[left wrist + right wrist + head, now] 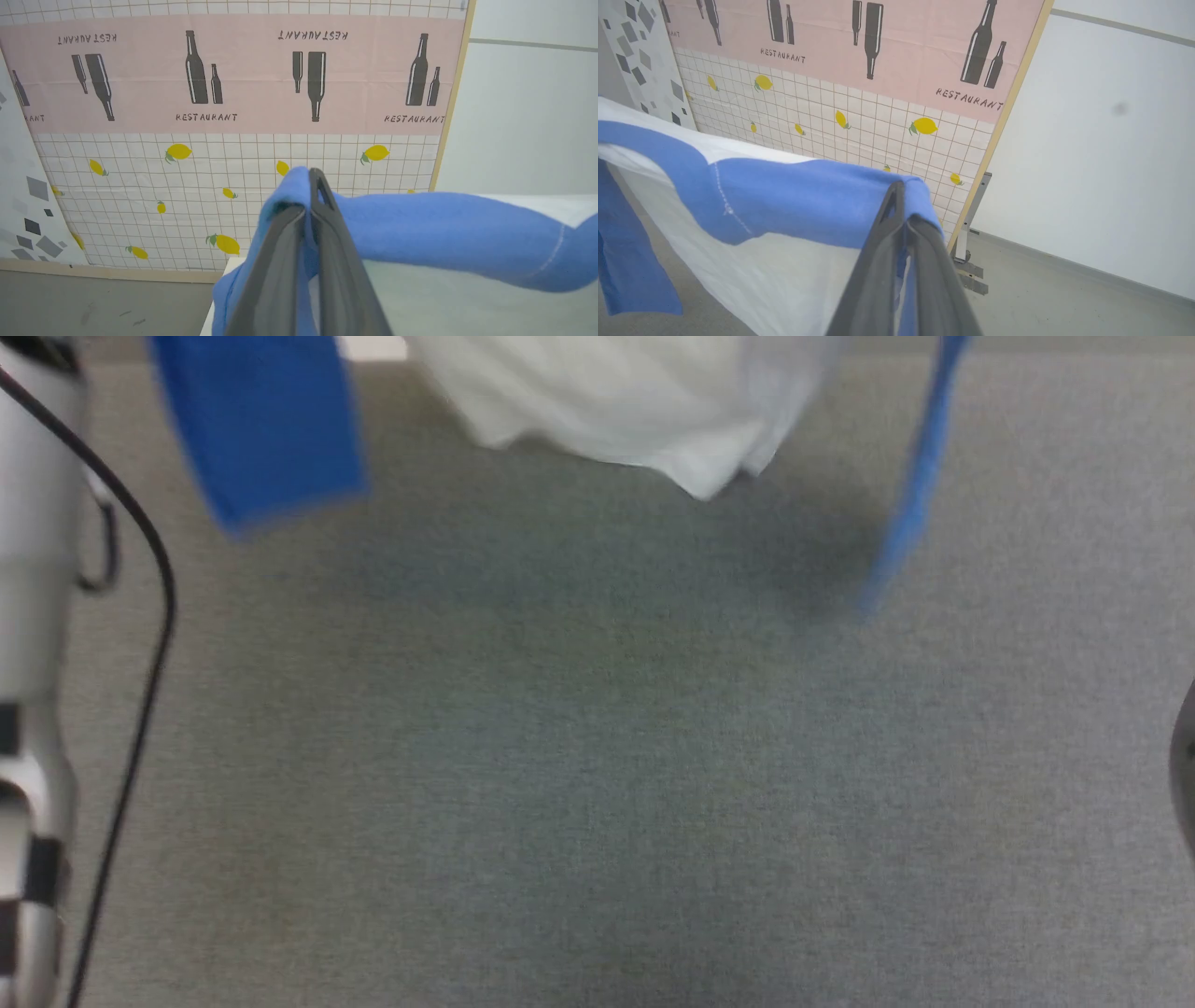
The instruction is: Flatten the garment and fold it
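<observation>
Head view: we see the garment (635,411) hanging over the grey surface (597,756) at the top of the picture. Its white body is bunched in the middle and blue cloth droops at each side. In the left wrist view our left gripper (306,196) is clenched on a fold of blue cloth. In the right wrist view our right gripper (903,205) pinches blue cloth likewise, and the shirt sags away from it before a printed backdrop (878,93).
</observation>
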You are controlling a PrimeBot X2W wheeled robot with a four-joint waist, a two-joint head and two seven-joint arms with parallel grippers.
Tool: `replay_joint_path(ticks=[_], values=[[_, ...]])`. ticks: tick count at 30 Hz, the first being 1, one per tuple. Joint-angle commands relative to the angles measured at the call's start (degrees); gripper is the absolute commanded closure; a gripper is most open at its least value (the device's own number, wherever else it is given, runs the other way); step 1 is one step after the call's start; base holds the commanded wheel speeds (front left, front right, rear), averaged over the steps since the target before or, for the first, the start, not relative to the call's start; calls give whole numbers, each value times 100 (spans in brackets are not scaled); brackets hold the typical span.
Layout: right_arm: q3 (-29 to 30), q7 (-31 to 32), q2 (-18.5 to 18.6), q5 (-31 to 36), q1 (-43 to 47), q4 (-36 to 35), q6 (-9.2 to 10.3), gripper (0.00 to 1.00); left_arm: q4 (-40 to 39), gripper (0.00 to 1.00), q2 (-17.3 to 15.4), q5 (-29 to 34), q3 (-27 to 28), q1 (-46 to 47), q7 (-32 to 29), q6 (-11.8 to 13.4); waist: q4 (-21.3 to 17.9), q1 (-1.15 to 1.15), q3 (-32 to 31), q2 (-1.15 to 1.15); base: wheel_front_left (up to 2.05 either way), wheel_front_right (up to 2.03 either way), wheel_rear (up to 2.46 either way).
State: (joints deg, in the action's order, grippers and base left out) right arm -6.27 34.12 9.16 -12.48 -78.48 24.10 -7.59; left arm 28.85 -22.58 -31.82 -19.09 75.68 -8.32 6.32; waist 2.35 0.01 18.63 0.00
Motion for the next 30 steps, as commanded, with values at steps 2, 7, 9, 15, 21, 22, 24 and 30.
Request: replay_joint_path(ticks=[2, 7, 9, 15, 21, 22, 24, 30], values=[[74, -381, -61, 125, -392, 273, 10, 100, 134, 100, -41, 119, 72, 410, 251, 66, -254, -1, 580, 0, 0, 0, 0], [187, -1135, -93, 480, -1018, 738, 10, 100, 368, 100, 13, 153, 257, 1069, 908, 59, -273, -1, 824, 0, 0, 0, 0], [214, -1304, -114, 529, -1140, 907, 10, 100, 535, 100, 29, 117, 323, 1238, 1144, -10, -262, -1, 881, 0, 0, 0, 0], [191, -1597, -122, 375, -1199, 1309, 10, 100, 1016, 100, 144, -82, 447, 1382, 1590, -253, -189, -1, 1012, 0, 0, 0, 0], [-215, -1750, 151, -59, -511, 1514, 10, 100, 1404, 100, 392, -306, 445, 679, 1882, -438, 74, -1, 724, 0, 0, 0, 0], [-298, -1784, 212, -177, -316, 1500, 10, 100, 1443, 100, 425, -342, 447, 478, 1939, -461, 120, -1, 626, 0, 0, 0, 0], [-406, -1852, 325, -423, 102, 1443, 10, 100, 1487, 100, 483, -403, 445, 55, 2027, -507, 205, -1, 397, 0, 0, 0, 0], [-498, -2101, 680, -1124, 1807, 983, 10, 100, 1259, 100, 600, -612, 567, -1469, 2235, -523, 447, -1, -428, 0, 0, 0, 0]])
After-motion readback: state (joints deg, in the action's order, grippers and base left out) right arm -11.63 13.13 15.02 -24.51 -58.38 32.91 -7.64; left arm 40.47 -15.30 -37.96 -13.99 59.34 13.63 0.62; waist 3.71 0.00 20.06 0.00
